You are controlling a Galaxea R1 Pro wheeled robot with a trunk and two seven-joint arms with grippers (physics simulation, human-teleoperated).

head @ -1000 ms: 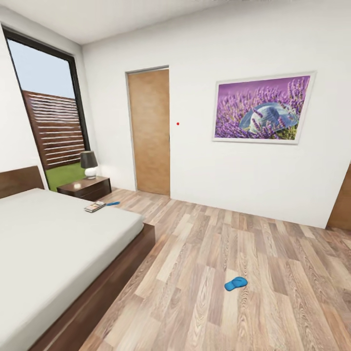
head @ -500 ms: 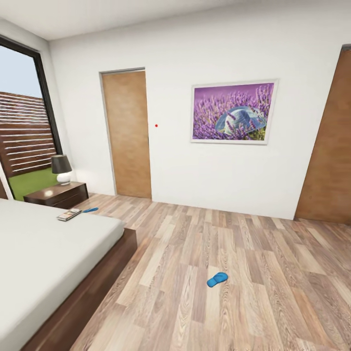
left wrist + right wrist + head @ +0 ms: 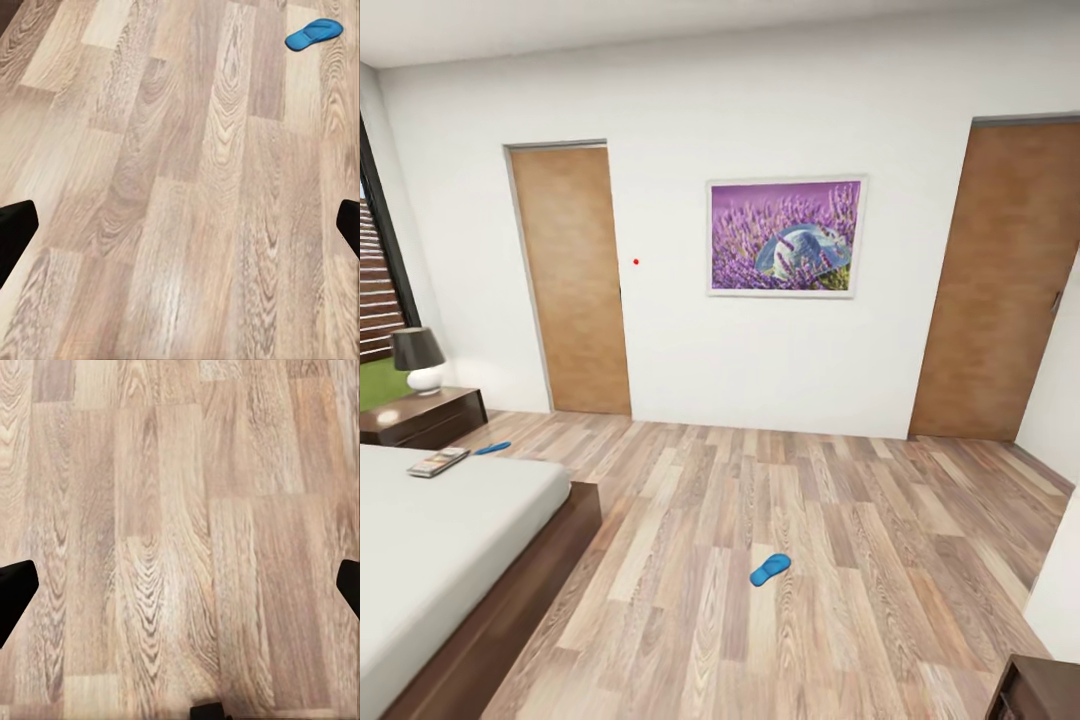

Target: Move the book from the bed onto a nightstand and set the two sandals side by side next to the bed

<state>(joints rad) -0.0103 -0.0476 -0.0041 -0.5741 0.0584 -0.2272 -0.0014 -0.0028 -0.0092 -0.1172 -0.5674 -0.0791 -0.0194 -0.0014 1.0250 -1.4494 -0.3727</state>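
Head view gives you a flat blue sandal (image 3: 770, 569) on grainy wood planks (image 3: 840, 520); your left gripper (image 3: 180, 225) and right gripper (image 3: 180, 585) are spread wide.

Book (image 3: 437, 461) on bed (image 3: 450, 530); sandals (image 3: 770, 569) on plank floor (image 3: 840, 530).

Blue sandal (image 3: 770, 569); brown plank floor (image 3: 840, 540); purple picture (image 3: 786, 237).

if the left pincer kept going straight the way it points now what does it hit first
Most likely the bare wood floor: the left pincer is open, fingertips at the frame's edges, with planks dead ahead. The blue sandal lies well off that line. How far away the floor is stays unclear.
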